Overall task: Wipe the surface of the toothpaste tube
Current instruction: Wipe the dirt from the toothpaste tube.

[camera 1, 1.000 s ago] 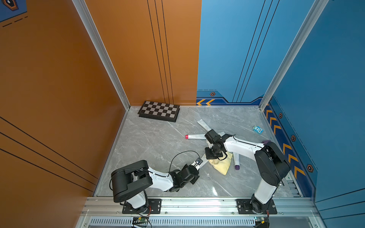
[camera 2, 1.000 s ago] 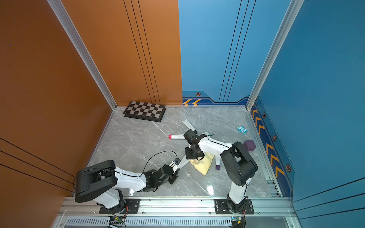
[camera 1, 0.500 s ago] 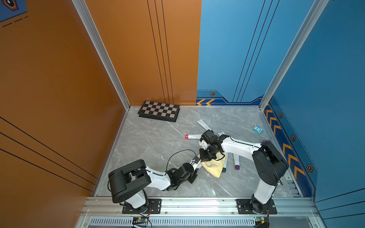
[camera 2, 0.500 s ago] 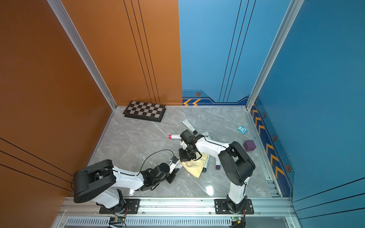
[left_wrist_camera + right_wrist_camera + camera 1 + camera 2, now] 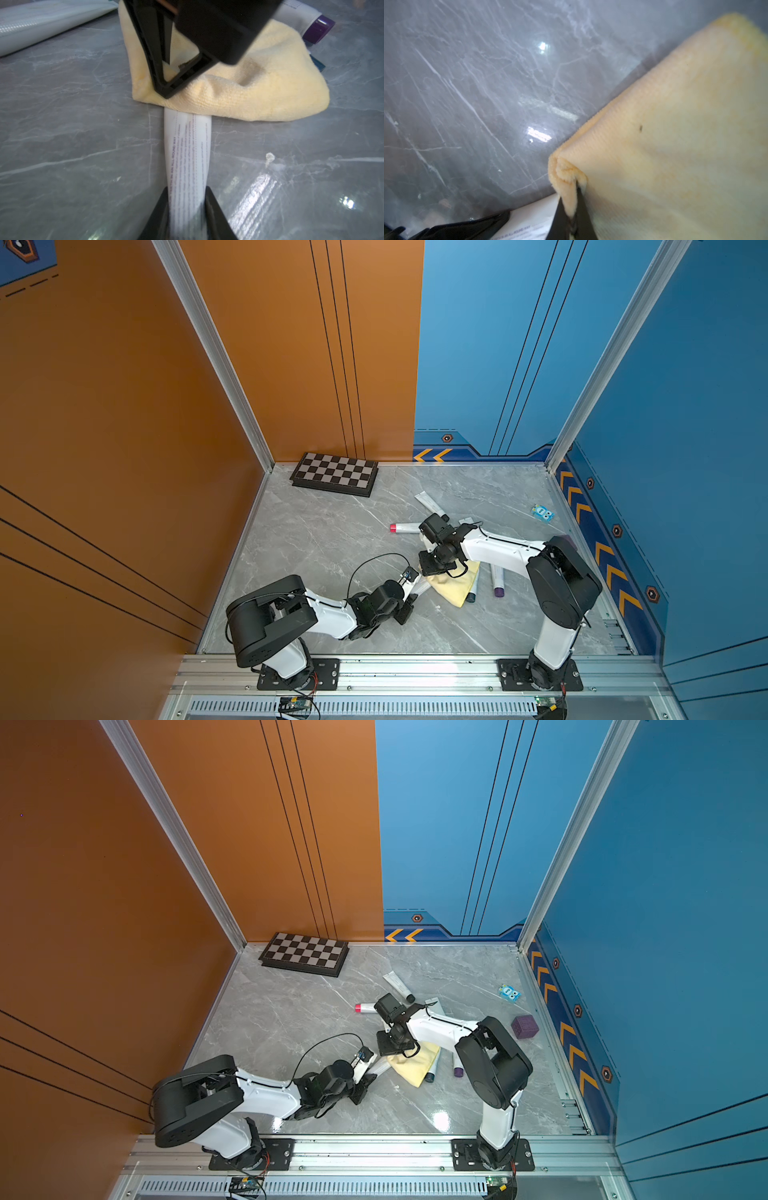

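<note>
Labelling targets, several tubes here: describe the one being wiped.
Near the front of the grey marble tabletop, find the yellow microfibre cloth. The white plastic toothpaste tube pokes out from under it; alone among the tubes, it sits in the left end effector.

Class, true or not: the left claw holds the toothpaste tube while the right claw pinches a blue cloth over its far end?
Wrong colour: the left wrist view shows a yellow cloth. The left claw holds the toothpaste tube while the right claw pinches that cloth over its far end.
</note>
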You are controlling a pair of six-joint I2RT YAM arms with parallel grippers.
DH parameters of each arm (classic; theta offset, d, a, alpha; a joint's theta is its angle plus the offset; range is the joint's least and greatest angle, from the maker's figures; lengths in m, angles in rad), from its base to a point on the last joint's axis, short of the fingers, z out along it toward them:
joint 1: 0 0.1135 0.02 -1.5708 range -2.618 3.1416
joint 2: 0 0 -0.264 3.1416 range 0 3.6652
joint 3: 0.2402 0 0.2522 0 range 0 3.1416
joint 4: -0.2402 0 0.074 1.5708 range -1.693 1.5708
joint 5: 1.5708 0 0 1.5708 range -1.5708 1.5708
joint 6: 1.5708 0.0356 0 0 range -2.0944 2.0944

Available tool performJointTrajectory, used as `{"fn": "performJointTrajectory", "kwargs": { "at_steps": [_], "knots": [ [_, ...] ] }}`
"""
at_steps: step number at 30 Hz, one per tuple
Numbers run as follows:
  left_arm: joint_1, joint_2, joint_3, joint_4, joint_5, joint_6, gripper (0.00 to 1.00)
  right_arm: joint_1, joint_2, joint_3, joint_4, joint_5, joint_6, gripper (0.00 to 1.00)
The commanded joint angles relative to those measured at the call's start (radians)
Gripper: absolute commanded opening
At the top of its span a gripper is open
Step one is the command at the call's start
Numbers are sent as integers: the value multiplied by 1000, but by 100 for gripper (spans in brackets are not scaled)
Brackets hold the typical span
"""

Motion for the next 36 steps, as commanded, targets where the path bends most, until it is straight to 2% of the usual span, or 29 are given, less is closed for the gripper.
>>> {"fn": "performJointTrajectory", "kwargs": {
  "at_steps": [1, 3, 5, 9, 12, 14, 17, 24, 26, 30, 36],
  "knots": [
    [7, 37, -43, -139, 21, 8, 10, -17, 28, -69, -105, 26, -15, 0],
    [8, 34, -44, -139, 12, 6, 10, -17, 18, -100, -43, -148, 12, 0],
    [8, 30, -46, -139, 11, 6, 10, -4, 5, -125, -1, -253, 38, 0],
    [8, 37, -40, -139, 11, 8, 10, 44, -14, -147, 56, -386, 83, 0],
    [8, 38, -41, -139, 12, 7, 10, 61, -32, -165, 86, -433, 112, 0],
    [8, 33, -43, -139, 8, 8, 10, 68, -42, -175, 86, -432, 116, 0],
    [9, 27, -47, -139, 3, 8, 10, 54, -48, -190, 43, -364, 91, 0],
    [8, 22, -49, -139, 0, 8, 10, -54, -60, -207, -103, 17, -11, 0],
    [9, 22, -50, -140, 0, 9, 10, -68, -66, -204, -114, 82, -18, 0],
    [7, 21, -50, -141, -1, 10, 10, -67, -56, -196, -110, 92, -19, 0],
    [4, 35, -41, -141, 2, 14, 10, -17, -68, -214, -28, -151, 12, 0]
  ]
}}
